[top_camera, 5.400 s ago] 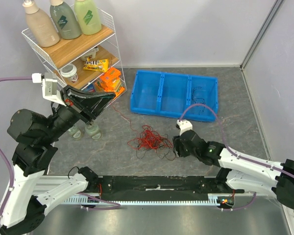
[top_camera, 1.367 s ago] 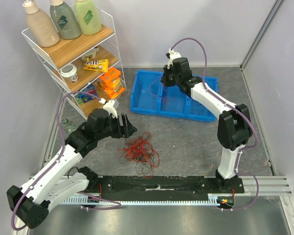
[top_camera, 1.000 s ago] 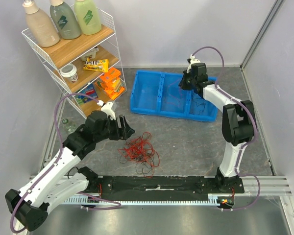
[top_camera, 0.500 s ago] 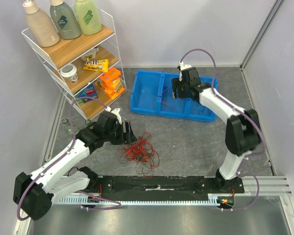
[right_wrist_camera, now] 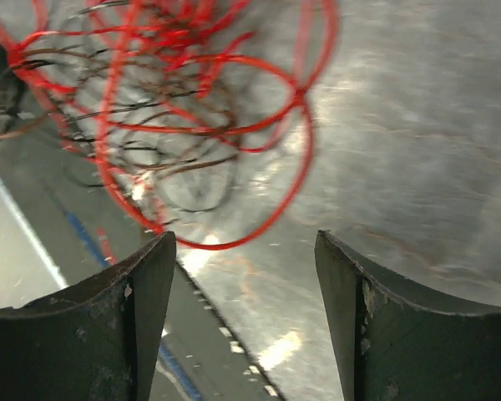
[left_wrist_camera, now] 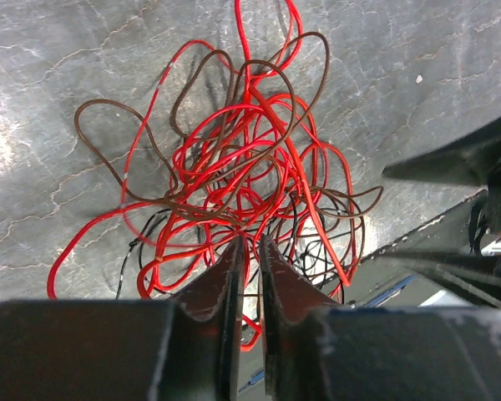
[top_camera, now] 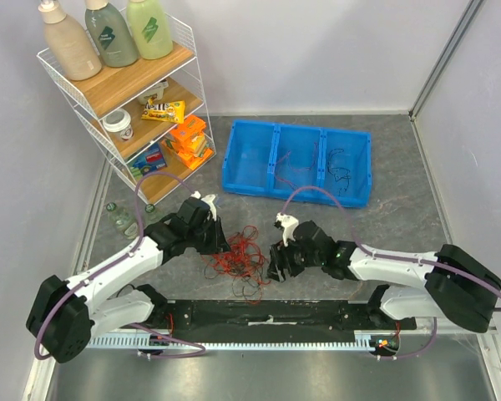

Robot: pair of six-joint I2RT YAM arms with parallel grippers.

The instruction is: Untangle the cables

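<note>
A hand-sized clump of red, brown and black cables (top_camera: 240, 257) lies on the grey floor between my two grippers. My left gripper (top_camera: 224, 244) is at its left edge. In the left wrist view the left gripper (left_wrist_camera: 250, 242) has its jaws almost together over the clump (left_wrist_camera: 242, 167), with red strands running between the tips. My right gripper (top_camera: 275, 266) is low at the clump's right edge. In the right wrist view the right gripper (right_wrist_camera: 246, 242) is open wide and empty, with a red loop (right_wrist_camera: 259, 217) just ahead of it. A few black cables (top_camera: 338, 171) lie in the blue bin.
A blue three-compartment bin (top_camera: 271, 190) stands behind the clump. A wire shelf (top_camera: 125, 83) with bottles and boxes stands at the back left, with small bottles (top_camera: 117, 219) on the floor beside it. The black base rail (top_camera: 267, 316) runs along the near edge.
My right arm has swung from the blue bin down to the clump's right side. My left gripper has come lower onto the clump's left edge, and its jaws have closed.
</note>
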